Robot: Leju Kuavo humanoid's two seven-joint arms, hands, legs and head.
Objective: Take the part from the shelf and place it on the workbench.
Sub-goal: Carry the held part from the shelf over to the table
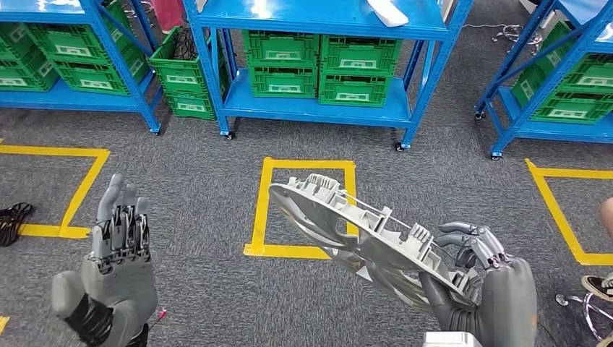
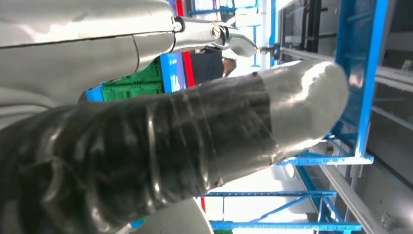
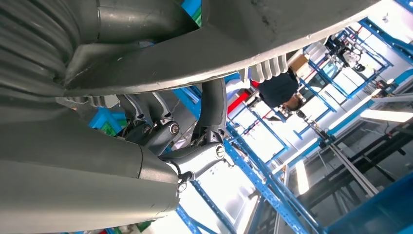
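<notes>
Right hand [image 1: 481, 278] carrying the part [image 1: 361, 235], left hand [image 1: 119, 253] empty.
I see the grey cast part gripped at its near end by the right hand's curled fingers, tilted, held in the air over the grey carpet just beside the yellow floor square [image 1: 307, 206]. Left hand is raised, palm toward me, fingers straight and close together, nothing in it. Ahead, the blue shelf rack [image 1: 318, 108] holds stacked green crates [image 1: 322, 69] on its lower deck; more green crates on the racks either side. I can't tell what's inside any crate from here.
</notes>
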